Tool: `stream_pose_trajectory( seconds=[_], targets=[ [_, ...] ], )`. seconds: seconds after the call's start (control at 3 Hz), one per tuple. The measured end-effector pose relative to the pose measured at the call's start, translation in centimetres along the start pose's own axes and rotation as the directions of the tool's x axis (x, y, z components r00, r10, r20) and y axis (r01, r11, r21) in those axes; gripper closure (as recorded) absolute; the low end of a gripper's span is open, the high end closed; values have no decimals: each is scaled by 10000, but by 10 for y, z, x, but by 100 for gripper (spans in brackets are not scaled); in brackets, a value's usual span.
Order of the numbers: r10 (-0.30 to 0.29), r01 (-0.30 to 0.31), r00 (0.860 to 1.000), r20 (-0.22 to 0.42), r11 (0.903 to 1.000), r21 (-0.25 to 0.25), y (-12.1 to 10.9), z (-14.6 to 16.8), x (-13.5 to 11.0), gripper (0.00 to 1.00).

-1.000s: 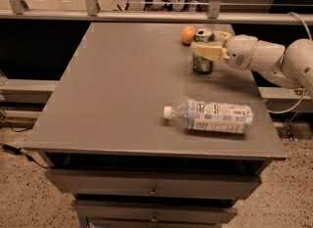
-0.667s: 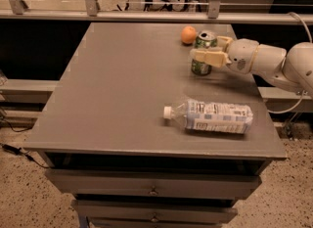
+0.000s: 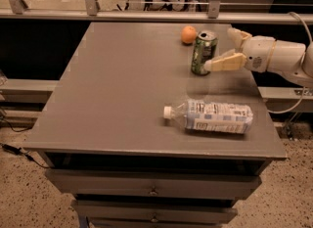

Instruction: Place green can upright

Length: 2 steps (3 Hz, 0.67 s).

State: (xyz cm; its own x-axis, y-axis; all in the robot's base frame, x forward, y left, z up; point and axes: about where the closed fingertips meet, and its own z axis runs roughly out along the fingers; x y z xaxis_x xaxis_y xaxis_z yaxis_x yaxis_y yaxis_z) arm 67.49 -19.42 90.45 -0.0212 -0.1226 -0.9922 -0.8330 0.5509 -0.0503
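The green can (image 3: 203, 53) stands upright on the grey table (image 3: 122, 85) near its far right part, silver top showing. My gripper (image 3: 221, 50) is just to the right of the can, open. One cream finger (image 3: 226, 63) points at the can's lower right side; the other finger (image 3: 238, 36) is farther back and apart from the can. The can is free of the fingers.
A small orange (image 3: 189, 34) sits just behind and left of the can. A clear plastic bottle (image 3: 212, 117) with a blue-white label lies on its side near the table's front right. A railing runs behind the table. Drawers sit under the table front.
The gripper was partly open around the upright can; now its fingers have opened wider and it has drawn back to the right, leaving the can standing.
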Motion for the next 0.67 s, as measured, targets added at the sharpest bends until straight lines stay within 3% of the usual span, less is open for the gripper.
stream_pose_trajectory(
  seconds=[0.33, 0.67],
  targets=[
    [-406, 394, 9991, 118, 9956, 855, -15, -44, -19, 0],
    [-398, 386, 9991, 113, 9955, 860, -15, -45, -19, 0]
  ],
)
